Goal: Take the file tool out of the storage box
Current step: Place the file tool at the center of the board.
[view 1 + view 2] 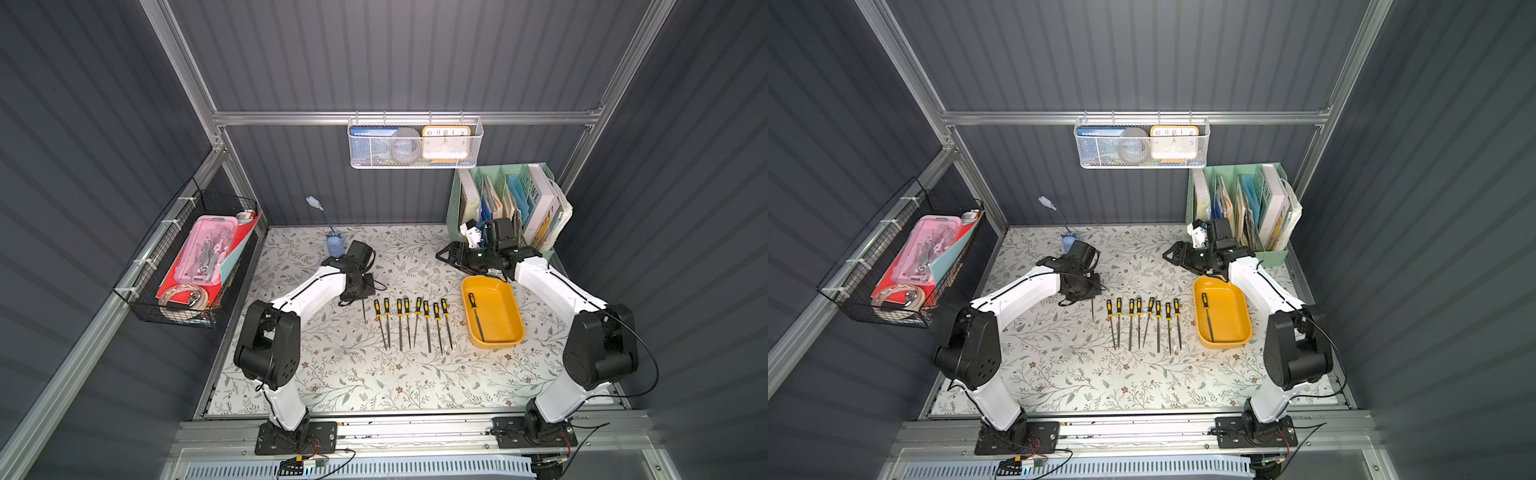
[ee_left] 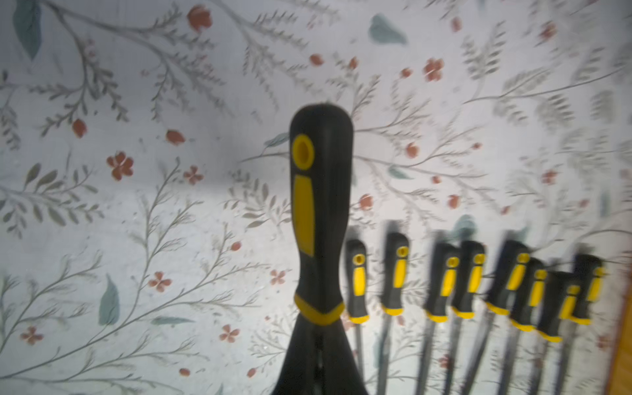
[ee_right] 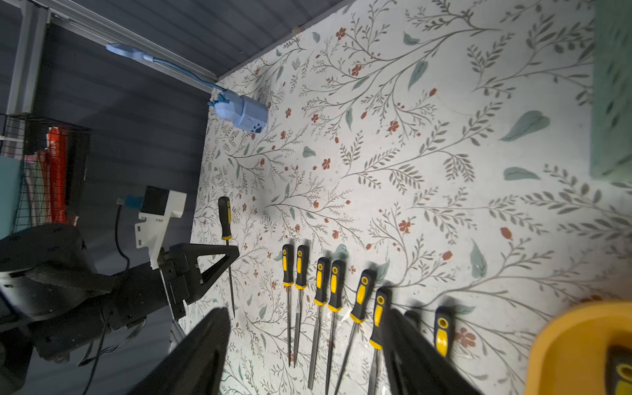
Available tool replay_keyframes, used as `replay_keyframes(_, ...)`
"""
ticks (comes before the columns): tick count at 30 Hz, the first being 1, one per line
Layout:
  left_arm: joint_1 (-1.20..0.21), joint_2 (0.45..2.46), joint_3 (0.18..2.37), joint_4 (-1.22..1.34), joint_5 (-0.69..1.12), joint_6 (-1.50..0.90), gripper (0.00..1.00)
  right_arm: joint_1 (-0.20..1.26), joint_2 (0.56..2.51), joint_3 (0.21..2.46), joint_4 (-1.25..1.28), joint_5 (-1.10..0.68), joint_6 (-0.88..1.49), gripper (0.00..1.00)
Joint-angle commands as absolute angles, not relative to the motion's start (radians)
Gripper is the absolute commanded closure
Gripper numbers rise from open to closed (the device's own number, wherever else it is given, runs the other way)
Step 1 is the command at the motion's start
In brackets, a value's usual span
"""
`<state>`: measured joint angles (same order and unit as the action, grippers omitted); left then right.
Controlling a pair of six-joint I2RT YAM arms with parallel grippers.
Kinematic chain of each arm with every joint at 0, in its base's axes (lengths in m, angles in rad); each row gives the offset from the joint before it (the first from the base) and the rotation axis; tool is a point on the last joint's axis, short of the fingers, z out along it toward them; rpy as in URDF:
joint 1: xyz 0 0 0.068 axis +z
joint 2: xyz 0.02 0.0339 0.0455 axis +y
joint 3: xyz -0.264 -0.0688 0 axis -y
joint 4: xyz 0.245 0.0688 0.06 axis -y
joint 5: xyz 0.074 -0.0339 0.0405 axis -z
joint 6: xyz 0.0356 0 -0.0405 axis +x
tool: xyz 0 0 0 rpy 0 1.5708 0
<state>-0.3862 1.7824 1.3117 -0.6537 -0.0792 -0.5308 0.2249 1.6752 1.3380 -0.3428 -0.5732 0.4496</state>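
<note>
Taking 12 o'clock as the back wall, we start at 9 o'clock, where a black wire basket (image 1: 174, 318) hangs on the side wall with a pink case (image 1: 208, 249) and red folders in it, off the tabletop (image 1: 353, 374). At about 11 o'clock on the tabletop stands a small blue gooseneck lamp (image 1: 336, 245), just behind the left arm's wrist. The left end effector (image 3: 229, 249) is clamped tight on the held file (image 3: 224, 219), gripping the shank just under the black-and-yellow handle. The handle points to 12 and the tip to 6, so its long axis runs parallel to the row of files (image 1: 407, 308) just beside it at 3 o'clock. We cannot tell whether its tip touches the tabletop. The row is eight files lying flat, handles toward 12 and tips toward 6, a few slightly slanted, filling the stretch between the left end effector and the storage box (image 1: 500, 316). High on the back wall hangs a white mesh basket (image 1: 411, 165) with a clock in it. The storage box sits at 3 o'clock of the row, its long axis running 12 to 6. The boxed file (image 1: 476, 318) lies along its 9 o'clock wall, handle at 12, tip angled toward 5. The right forearm crosses above the box's 1 o'clock corner. The right end effector (image 3: 306, 313) hovers beyond the 11 o'clock corner, fingers spread wide and gripping nothing. Behind it stands a mint-green organiser (image 1: 454, 203) of books.
</note>
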Motion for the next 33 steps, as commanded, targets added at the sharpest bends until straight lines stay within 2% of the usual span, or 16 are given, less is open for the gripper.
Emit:
replay_keyframes(1, -0.390, 1.823, 1.277, -0.696, -0.163, -0.561, 1.00, 0.224, 1.667, 1.348, -0.392, -0.529, 0.418, 0.25)
replay_keyframes(7, -0.405, 1.896, 1.279, -0.680, -0.170, -0.576, 1.00, 0.221, 1.670, 1.355, -0.449, -0.480, 0.387, 0.26)
replay_keyframes(15, -0.429, 1.929, 1.255, -0.638, -0.155, -0.589, 1.00, 0.183, 1.677, 1.362, -0.616, -0.307, 0.365, 0.31)
replay_keyframes(24, -0.455, 1.940, 1.254, -0.628, -0.143, -0.603, 0.99, 0.135, 1.674, 1.353, -0.702, -0.258, 0.325, 0.35)
replay_keyframes(26, -0.461, 1.942, 1.256, -0.629, -0.141, -0.605, 0.96, 0.130, 1.674, 1.353, -0.713, -0.258, 0.317, 0.35)
replay_keyframes(33, -0.468, 1.945, 1.265, -0.647, -0.151, -0.612, 0.73, 0.114, 1.738, 1.368, -0.809, -0.164, 0.292, 0.34)
